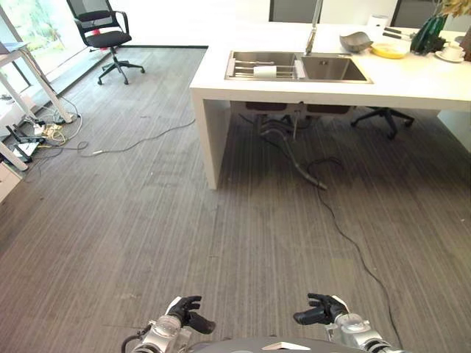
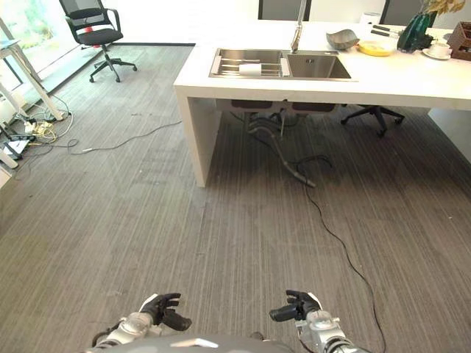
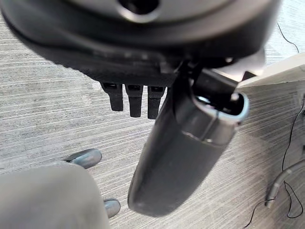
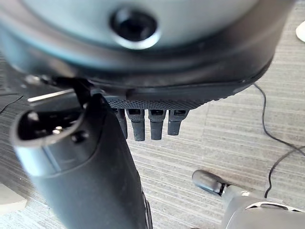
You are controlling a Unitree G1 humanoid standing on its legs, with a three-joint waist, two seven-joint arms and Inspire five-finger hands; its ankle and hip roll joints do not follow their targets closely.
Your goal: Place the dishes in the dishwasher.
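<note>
Far ahead stands a white counter [image 1: 294, 92] with a steel double sink [image 1: 327, 68]. A white cup [image 1: 265, 71] lies on the rack in the sink's left basin. Behind the sink, on the counter, sit a grey bowl [image 1: 355, 41], a yellow plate [image 1: 388, 50] and a cup on a saucer [image 1: 450, 53]. My left hand [image 1: 184, 312] and right hand [image 1: 320, 309] hang low near my body, well short of the counter. Both are open and hold nothing; the wrist views show the left fingers [image 3: 135, 100] and the right fingers [image 4: 150, 124] relaxed over bare carpet.
Grey carpet lies between me and the counter. A black cable [image 1: 346, 235] runs across the floor on the right, and a hose [image 1: 294, 154] hangs under the sink. A black office chair [image 1: 107, 37] stands far left, near a desk leg and tangled cables [image 1: 44, 132].
</note>
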